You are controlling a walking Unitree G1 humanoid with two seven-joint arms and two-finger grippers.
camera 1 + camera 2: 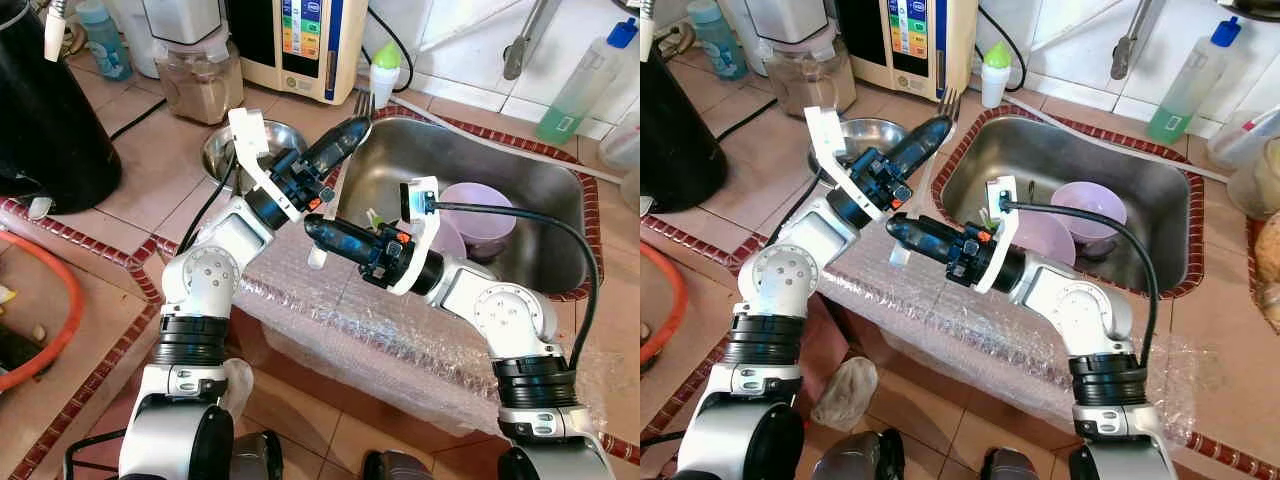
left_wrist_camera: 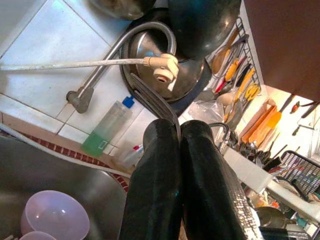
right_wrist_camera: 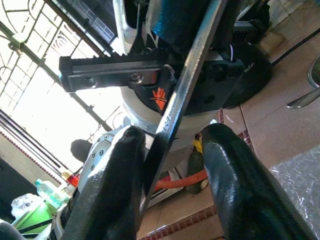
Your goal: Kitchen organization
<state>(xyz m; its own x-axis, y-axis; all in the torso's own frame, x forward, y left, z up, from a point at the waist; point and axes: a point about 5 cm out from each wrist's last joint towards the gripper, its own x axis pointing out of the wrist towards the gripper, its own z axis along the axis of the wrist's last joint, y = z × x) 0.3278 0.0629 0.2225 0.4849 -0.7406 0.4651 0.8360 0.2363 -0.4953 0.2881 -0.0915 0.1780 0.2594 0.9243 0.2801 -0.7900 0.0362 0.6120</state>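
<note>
A tiled kitchen worktop (image 1: 150, 190) is running along a steel sink (image 1: 540, 250), seen from the robot's head. Going from left to right: a dark appliance (image 1: 45, 110) is standing at the far left, then a blender jar (image 1: 200, 80) with a small steel bowl (image 1: 255, 150) in front of it. Next, the left end effector (image 1: 350, 130) is reaching up over the sink's near-left corner, its two black fingers pressed together on a metal fork (image 1: 362, 100). The tines are pointing up past the fingertips and the handle is running down behind them, likely so the other arm can take it.

Just below, the right end effector (image 3: 172, 165) is pointing left across the left arm. Its fingers are standing spread on either side of the fork's handle (image 3: 185, 95), seemingly not clamping it yet. This looks like a hand-over between arms.

Further right, two lilac bowls (image 1: 480, 215) are sitting inside the sink. Bubble wrap (image 1: 400, 340) is draping over the worktop's front edge under both arms, probably as padding. A green-filled bottle (image 1: 580, 85) is standing behind the sink at the far right.
</note>
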